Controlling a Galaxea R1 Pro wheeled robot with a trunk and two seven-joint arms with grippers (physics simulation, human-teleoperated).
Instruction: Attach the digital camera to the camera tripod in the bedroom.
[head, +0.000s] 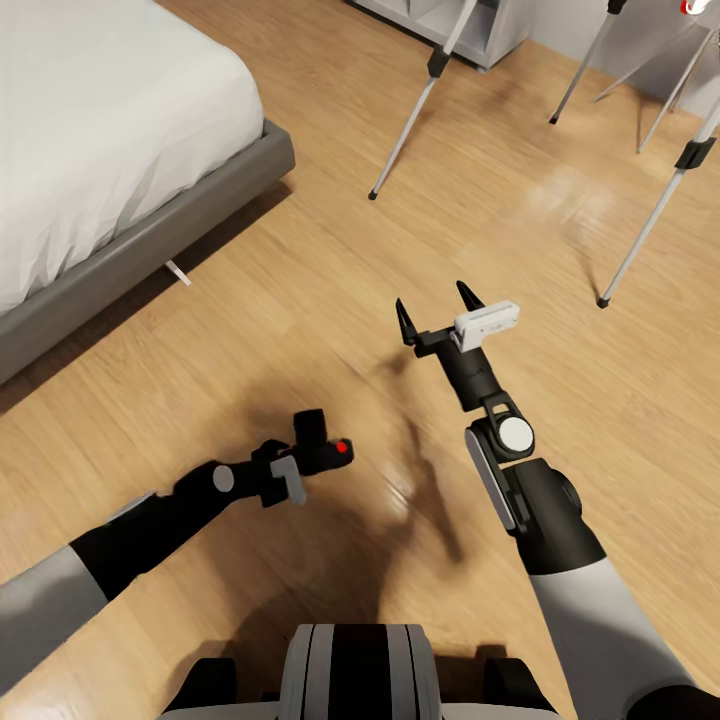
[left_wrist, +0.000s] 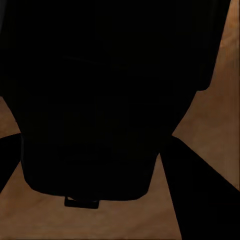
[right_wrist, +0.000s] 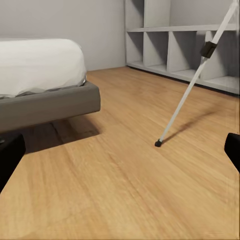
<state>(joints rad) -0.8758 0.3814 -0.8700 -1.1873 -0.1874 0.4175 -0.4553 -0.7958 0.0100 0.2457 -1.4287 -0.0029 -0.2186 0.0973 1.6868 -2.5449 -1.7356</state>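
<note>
My left gripper (head: 312, 452) is shut on the digital camera (head: 320, 440), a small black body with a red dot, held low over the wooden floor at the head view's lower middle. Up close in the left wrist view the camera (left_wrist: 100, 100) is a black mass between the fingers. My right gripper (head: 438, 308) stands open and empty further ahead, pointing toward the camera tripod. The tripod shows as silver legs with black joints: one leg (head: 415, 110) ahead, another (head: 660, 200) at the right. One leg (right_wrist: 192, 85) also appears in the right wrist view.
A grey-framed bed (head: 150, 240) with a white mattress fills the left side. A grey cubby shelf (right_wrist: 185, 45) stands against the far wall behind the tripod. More thin legs (head: 680, 80) rise at the back right. Open wooden floor lies between me and the tripod.
</note>
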